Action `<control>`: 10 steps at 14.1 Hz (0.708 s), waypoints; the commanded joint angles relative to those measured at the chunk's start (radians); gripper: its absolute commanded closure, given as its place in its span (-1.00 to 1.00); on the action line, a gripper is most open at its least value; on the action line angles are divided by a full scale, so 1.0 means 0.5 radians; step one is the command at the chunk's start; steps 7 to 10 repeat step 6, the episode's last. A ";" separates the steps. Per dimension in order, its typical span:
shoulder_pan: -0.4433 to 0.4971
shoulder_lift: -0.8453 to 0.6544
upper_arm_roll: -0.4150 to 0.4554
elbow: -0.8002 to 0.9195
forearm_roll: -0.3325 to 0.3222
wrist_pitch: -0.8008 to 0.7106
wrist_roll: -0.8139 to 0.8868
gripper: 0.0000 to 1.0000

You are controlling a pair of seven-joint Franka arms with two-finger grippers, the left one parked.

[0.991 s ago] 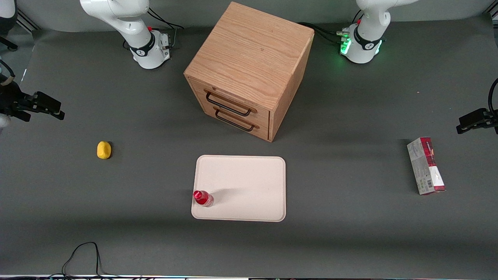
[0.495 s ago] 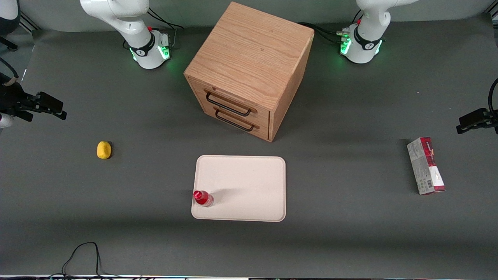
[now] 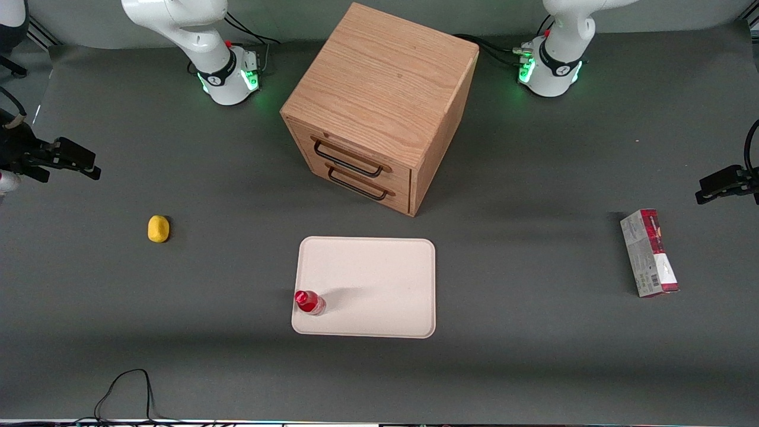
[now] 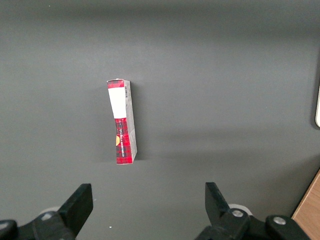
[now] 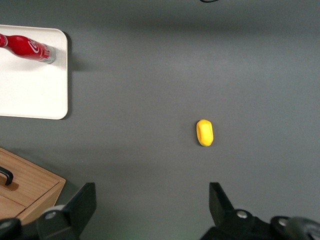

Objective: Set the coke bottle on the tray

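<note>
Coke bottle (image 3: 309,302) stands upright on tray (image 3: 379,279), lower centre of frame; gripper (image 5: 152,205), far left, spread wide and empty; placement appears complete.

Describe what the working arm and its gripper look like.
The right arm is glossy white with rounded segments, a black band near its base, a small red spot and a green glow there; black cables trail from the base. Its gripper, up over the table near the lemon, has two matte black, wedge-shaped fingers set wide apart, with silver screws on the black mount.
</note>
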 commanded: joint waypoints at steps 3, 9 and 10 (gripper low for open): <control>0.033 -0.056 -0.031 -0.052 -0.003 -0.003 -0.001 -1.00; 0.033 -0.050 -0.034 -0.049 -0.003 -0.028 -0.004 -1.00; 0.033 -0.050 -0.034 -0.049 -0.003 -0.028 -0.004 -1.00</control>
